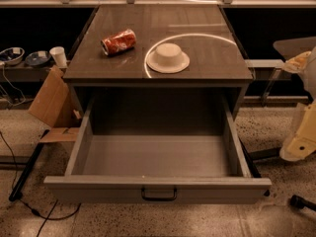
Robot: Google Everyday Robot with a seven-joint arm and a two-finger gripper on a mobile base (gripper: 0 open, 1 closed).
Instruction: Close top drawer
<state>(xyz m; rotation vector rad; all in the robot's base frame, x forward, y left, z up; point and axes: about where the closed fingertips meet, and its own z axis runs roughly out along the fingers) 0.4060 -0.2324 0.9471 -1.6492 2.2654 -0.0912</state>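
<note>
The top drawer [158, 157] is pulled far out of the grey cabinet [158, 73] and is empty inside. Its plain flat front [98, 191] faces me, with a small dark bar handle [159, 195] at the centre. My gripper is open and partly in view. Only cream-coloured parts of it and of my arm [298, 139] show at the right edge, to the right of the drawer and apart from it.
A red crushed can [118, 42] and an upturned white bowl [168, 58] lie on the cabinet top. A cardboard box [49, 100] leans at the left, with a white cup [58, 56] and bowls [12, 56] behind it. Cables [29, 206] run over the floor at the left.
</note>
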